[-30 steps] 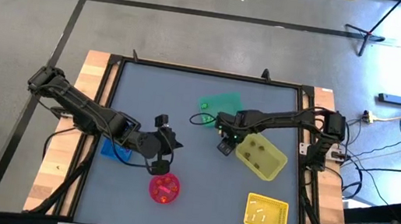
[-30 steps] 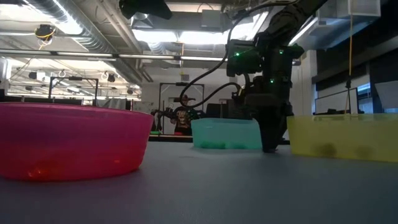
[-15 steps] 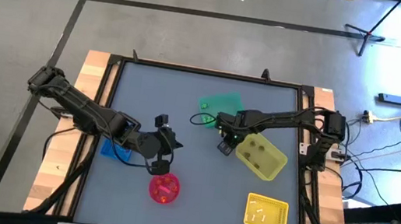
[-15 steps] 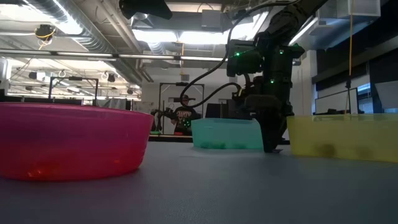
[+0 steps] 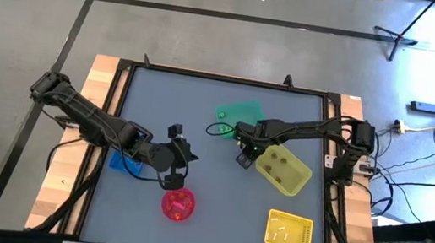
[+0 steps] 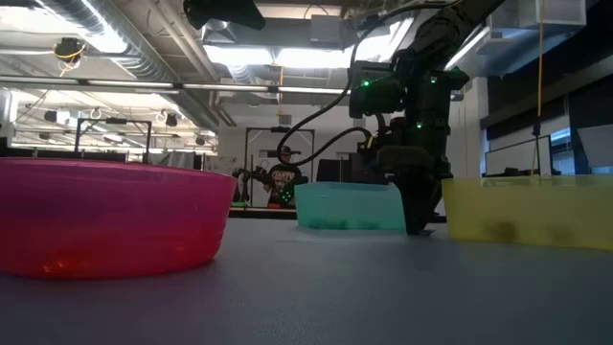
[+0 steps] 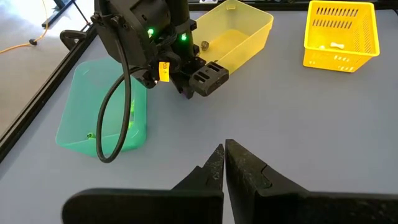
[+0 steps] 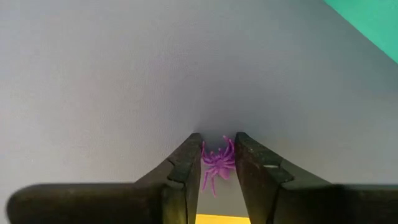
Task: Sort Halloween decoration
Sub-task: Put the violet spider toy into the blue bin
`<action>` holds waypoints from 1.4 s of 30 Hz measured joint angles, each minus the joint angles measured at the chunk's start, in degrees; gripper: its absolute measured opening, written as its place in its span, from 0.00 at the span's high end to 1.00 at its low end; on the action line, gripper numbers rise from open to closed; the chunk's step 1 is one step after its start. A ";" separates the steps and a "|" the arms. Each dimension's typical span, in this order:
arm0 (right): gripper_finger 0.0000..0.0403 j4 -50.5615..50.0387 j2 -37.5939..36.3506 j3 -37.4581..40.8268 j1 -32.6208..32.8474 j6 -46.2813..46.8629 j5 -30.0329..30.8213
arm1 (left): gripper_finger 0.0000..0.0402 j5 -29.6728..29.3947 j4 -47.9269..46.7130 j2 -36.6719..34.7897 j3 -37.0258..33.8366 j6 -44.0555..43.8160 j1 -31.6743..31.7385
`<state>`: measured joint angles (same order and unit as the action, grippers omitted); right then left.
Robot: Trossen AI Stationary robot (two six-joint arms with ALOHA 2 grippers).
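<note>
Grey worktop is being pressed by the tips of the right hand, whose two fingers are being held partly closed around a purple spider, one of the Halloween decoration trinkets. The spider is being pinched at its body between the fingers, while its thin legs are being left splayed out past the fingertips, against the worktop. A slip is being judged the main risk: so small and soft a trinket is being gripped over very little surface, and it may be squeezed out sideways or left behind when the hand is raised. A leg may also be caught under a fingertip, so that the spider is being dragged rather than lifted.

Just beside this hand, in the high view, a yellow-green bin is lying on one side and a green bin on the other; either wall could be clipped during a lift or swing, and the bin pushed out of place. Dropping the spider into the wrong container is a further hazard, since several are lying near.

Farther off, the left hand is being kept fully closed and empty above bare worktop, near a pink bowl, and a crossing of the two arms is being judged possible.
</note>
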<state>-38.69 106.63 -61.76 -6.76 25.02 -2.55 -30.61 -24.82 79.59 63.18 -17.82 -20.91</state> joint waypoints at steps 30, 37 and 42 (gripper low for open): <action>0.76 0.32 0.35 -6.81 0.04 0.13 -14.59 | 1.00 0.00 0.04 0.00 0.00 0.40 -0.01; 0.76 10.01 0.26 -6.84 0.04 1.12 -22.33 | 1.00 0.11 0.11 -0.80 0.00 0.44 -0.02; 0.76 22.10 0.24 -6.91 0.07 4.79 -25.84 | 1.00 0.30 -0.28 -4.07 -0.02 0.44 -1.09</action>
<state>-16.59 106.87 -68.66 -6.70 29.81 -28.38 -30.31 -25.10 75.52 63.16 -17.39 -22.00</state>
